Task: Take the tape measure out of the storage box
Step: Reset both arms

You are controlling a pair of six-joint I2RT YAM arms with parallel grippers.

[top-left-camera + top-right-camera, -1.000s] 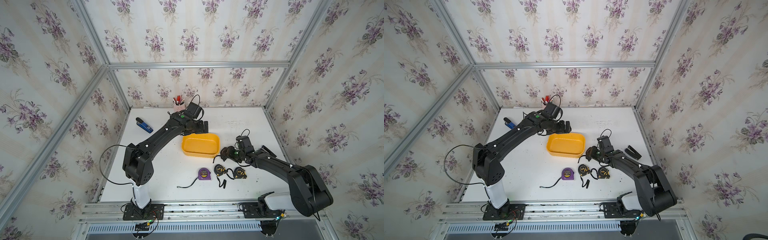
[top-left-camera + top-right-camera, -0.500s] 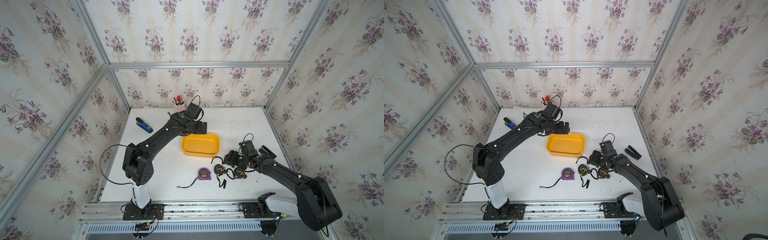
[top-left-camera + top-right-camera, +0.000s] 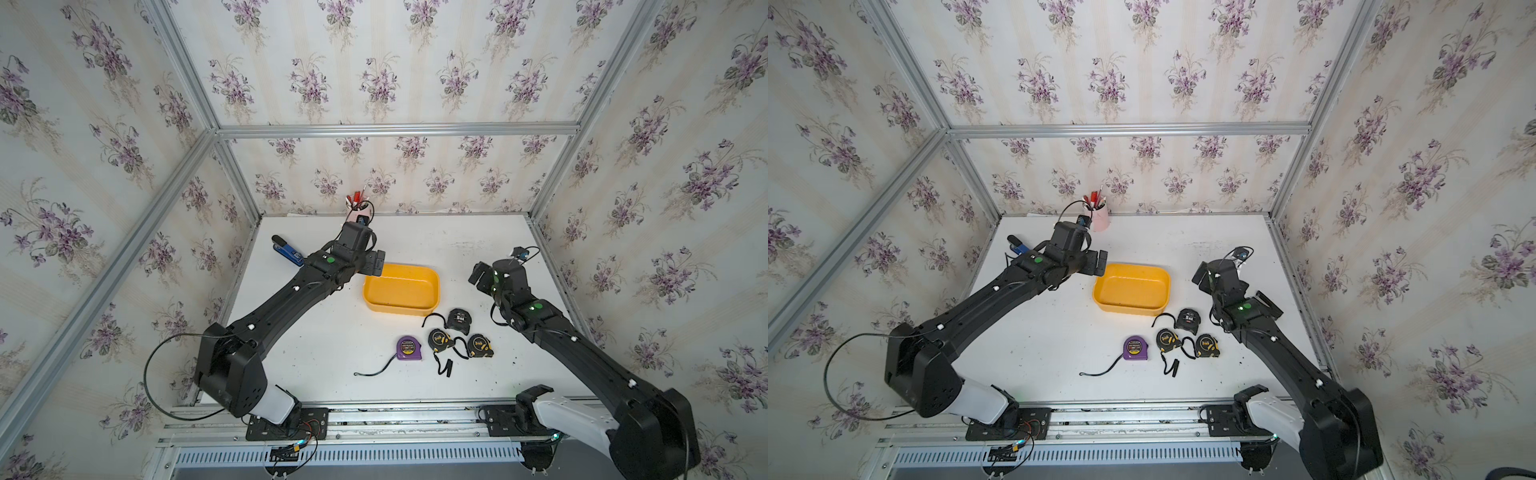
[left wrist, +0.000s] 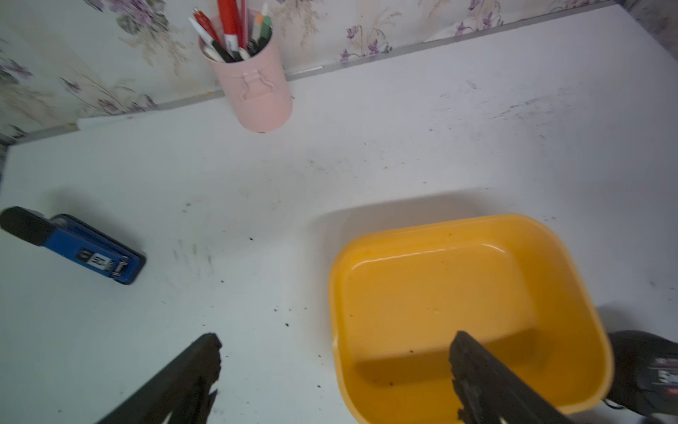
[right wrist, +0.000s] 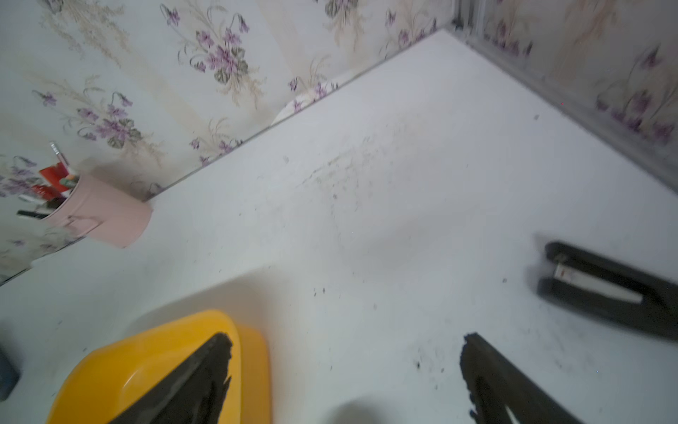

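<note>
The yellow storage box (image 3: 401, 289) (image 3: 1131, 289) sits mid-table with nothing inside it, as the left wrist view (image 4: 440, 286) confirms. Several tape measures lie on the table in front of it: a black one (image 3: 459, 319) (image 3: 1188, 319) nearest the box, a purple one (image 3: 408, 348), and two black-and-yellow ones (image 3: 440, 340) (image 3: 480, 346). My left gripper (image 3: 376, 262) (image 4: 335, 341) hangs open over the box's left rim, one finger above the inside and one above the table. My right gripper (image 3: 478, 276) (image 5: 346, 341) is open and empty, raised to the right of the box (image 5: 146, 359).
A pink pen cup (image 3: 359, 214) (image 4: 257, 91) stands at the back wall. A blue stapler (image 3: 286, 251) (image 4: 84, 249) lies at the back left. A black stapler (image 5: 605, 286) lies near the right wall. Loose black straps trail from the tape measures (image 3: 444, 368).
My right gripper opened, left the black tape measure on the table by the box's front right corner, then rose and drew back to the right. The left arm drew back to the left.
</note>
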